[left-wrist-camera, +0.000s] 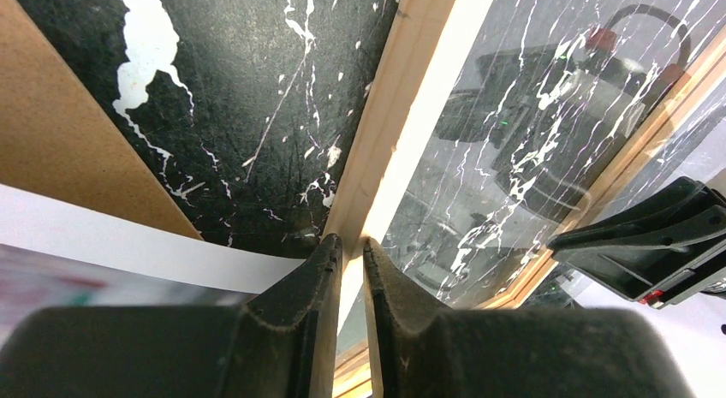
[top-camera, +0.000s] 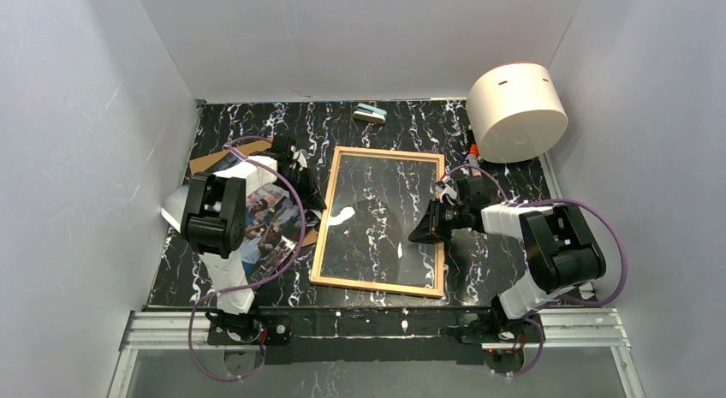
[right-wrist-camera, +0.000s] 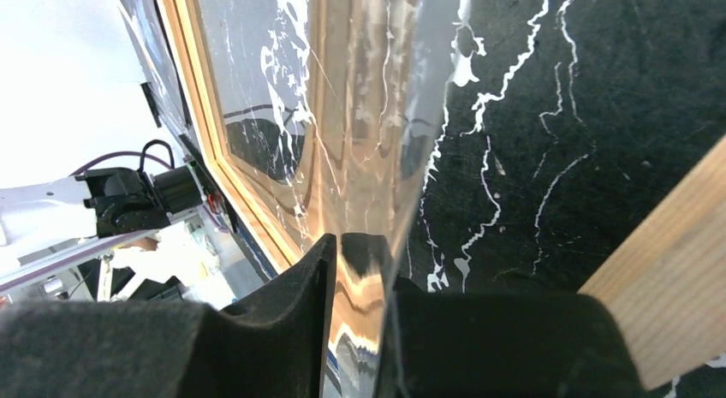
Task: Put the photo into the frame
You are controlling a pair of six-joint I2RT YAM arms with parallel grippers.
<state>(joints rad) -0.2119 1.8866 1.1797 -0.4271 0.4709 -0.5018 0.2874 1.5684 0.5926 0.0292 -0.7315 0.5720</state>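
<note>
The frame [top-camera: 324,222], thin light-wood edging round a clear pane, lies in the middle of the black marbled table. My left gripper [top-camera: 315,197] is at its left edge. In the left wrist view its fingers [left-wrist-camera: 351,242] are slightly open just above that wooden edge [left-wrist-camera: 389,115]. My right gripper [top-camera: 419,234] is just inside the frame's right edge. In the right wrist view [right-wrist-camera: 364,244] it is shut on the edge of the clear pane [right-wrist-camera: 377,115], which stands tilted up off the table. The photo [top-camera: 272,231] lies face up left of the frame, partly under my left arm; its white border [left-wrist-camera: 103,240] shows.
A brown cardboard backing board [top-camera: 210,162] lies under and behind the photo, also in the left wrist view [left-wrist-camera: 51,133]. A white cylinder [top-camera: 516,111] stands at the back right. A small grey-green object [top-camera: 370,114] lies at the back centre. White walls enclose the table.
</note>
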